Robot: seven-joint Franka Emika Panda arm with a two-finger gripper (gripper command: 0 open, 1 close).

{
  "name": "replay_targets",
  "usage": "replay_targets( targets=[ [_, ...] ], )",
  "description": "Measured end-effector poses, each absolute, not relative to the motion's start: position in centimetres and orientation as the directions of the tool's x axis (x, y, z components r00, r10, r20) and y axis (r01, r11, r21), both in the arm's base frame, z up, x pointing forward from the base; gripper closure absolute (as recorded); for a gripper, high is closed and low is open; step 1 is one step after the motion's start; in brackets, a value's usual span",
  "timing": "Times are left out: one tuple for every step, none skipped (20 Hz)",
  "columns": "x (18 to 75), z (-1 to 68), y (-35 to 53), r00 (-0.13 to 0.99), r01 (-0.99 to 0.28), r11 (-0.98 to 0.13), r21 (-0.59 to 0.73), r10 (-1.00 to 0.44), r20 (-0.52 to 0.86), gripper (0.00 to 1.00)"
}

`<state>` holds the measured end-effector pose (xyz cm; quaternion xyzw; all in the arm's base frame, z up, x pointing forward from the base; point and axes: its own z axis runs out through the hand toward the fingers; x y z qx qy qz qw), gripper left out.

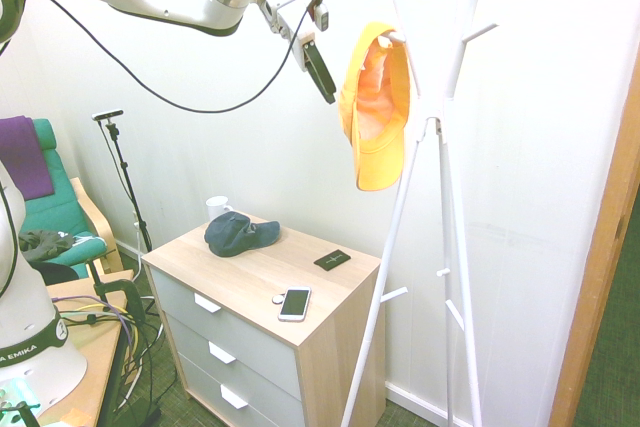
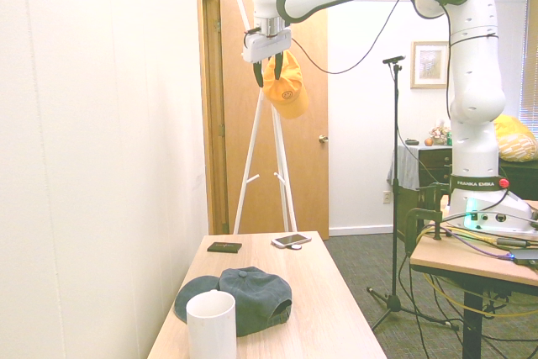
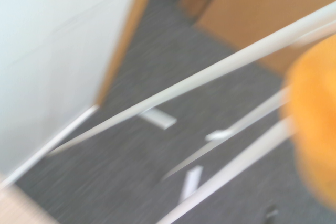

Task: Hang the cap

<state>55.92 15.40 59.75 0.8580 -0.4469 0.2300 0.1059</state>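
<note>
Looking over the room, we find the cap (image 1: 375, 107) already up on the white coat stand (image 1: 432, 137). It hangs from one of the upper pegs by its back opening, brim pointing down, orange lining turned toward the first outside camera. From the second outside camera we see its yellow front and small emblem (image 2: 287, 92).

The gripper (image 1: 322, 72) sits just beside the cap, toward the arm's side, tilted downward. In the first outside view we see a gap between it and the fabric, so we judge the cap is carried by the peg alone. We read the fingers as spread apart in the second outside view, with nothing between them. The wrist camera is blurred; it shows only the stand's legs over grey carpet and an orange patch at the edge.

On the dresser (image 1: 250, 282) below lie a dark blue cap (image 1: 238, 233), a white mug (image 1: 217, 207), a phone (image 1: 294, 303) and a small black item (image 1: 332, 260), all untouched by the arm.

We judge the hanging done. What is left, as far as we can tell, is backing the arm clear without snagging the cap or nudging the stand.
</note>
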Motion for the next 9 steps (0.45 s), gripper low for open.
replay_targets(
  targets=[
    [55.8,59.2,15.4,0.524,-0.804,-0.595,-0.027,-0.728,0.442,0.00],
    [55.8,58.7,15.2,0.553,-0.791,-0.611,-0.029,-0.734,0.394,0.00],
    [55.8,58.2,14.8,0.582,-0.776,-0.629,-0.033,-0.736,0.344,0.00],
    [55.7,57.7,14.4,0.613,-0.760,-0.649,-0.036,-0.734,0.292,0.00],
    [55.7,57.2,14.0,0.643,-0.742,-0.670,-0.041,-0.727,0.240,0.00],
    [55.5,56.9,13.8,0.673,-0.720,-0.692,-0.050,-0.714,0.192,0.00],
    [55.4,56.7,13.6,0.704,-0.695,-0.717,-0.061,-0.695,0.148,0.00],
    [55.2,56.7,13.5,0.733,-0.668,-0.741,-0.070,-0.672,0.111,0.00],
    [55.0,56.6,13.4,0.752,-0.649,-0.757,-0.071,-0.653,0.090,0.00]
  ],
)
